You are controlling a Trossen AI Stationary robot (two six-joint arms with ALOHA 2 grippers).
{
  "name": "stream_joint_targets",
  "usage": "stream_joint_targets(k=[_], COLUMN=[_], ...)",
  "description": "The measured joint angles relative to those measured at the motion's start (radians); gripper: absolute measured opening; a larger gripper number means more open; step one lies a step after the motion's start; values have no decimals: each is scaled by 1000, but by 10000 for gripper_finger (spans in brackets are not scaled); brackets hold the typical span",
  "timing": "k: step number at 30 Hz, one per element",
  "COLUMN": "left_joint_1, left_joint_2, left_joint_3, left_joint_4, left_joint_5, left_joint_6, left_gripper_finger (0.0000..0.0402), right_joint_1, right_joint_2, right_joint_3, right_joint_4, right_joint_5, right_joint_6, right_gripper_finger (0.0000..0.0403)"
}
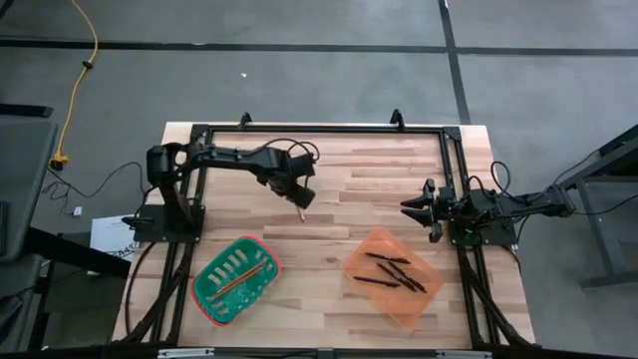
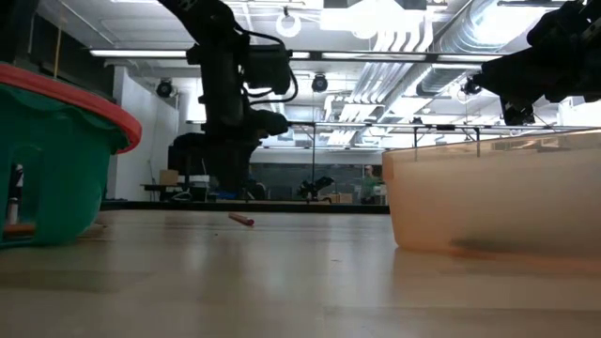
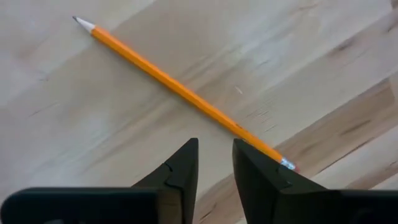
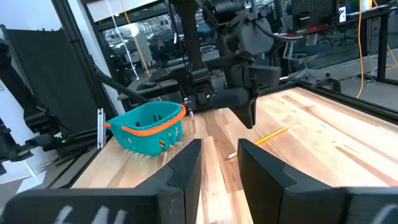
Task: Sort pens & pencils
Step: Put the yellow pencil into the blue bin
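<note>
One orange-yellow pencil (image 3: 186, 94) lies flat on the wooden table, and it also shows in the high view (image 1: 302, 211) and the right wrist view (image 4: 271, 135). My left gripper (image 1: 301, 195) hovers just above it, open, with its fingertips (image 3: 216, 155) near the eraser end. Another pencil (image 1: 242, 280) lies in the green basket (image 1: 211, 295). Several black pens (image 1: 391, 272) lie in the orange tray (image 1: 384, 239). My right gripper (image 1: 421, 212) waits at the table's right side, open and empty.
The green basket stands at the near left and the orange tray at the near right. Bare wood lies between them and around the pencil. A black frame (image 1: 319, 129) runs along the table's far edge and sides.
</note>
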Motion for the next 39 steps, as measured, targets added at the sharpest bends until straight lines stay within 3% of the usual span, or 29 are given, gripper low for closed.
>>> stream_joint_targets(k=[12, 28, 39], left_joint_1=[3, 4, 4], left_joint_2=[78, 113, 107], left_joint_3=[1, 1, 1], left_joint_4=[68, 106, 87], left_joint_5=[36, -6, 105], left_joint_6=[-57, -56, -32], left_gripper_finger=[140, 143, 143], right_joint_1=[0, 0, 0], right_joint_2=[6, 6, 6], right_joint_3=[0, 0, 0], right_joint_4=[0, 0, 0], right_joint_5=[0, 0, 0], right_joint_6=[0, 0, 0], right_gripper_finger=[96, 96, 96])
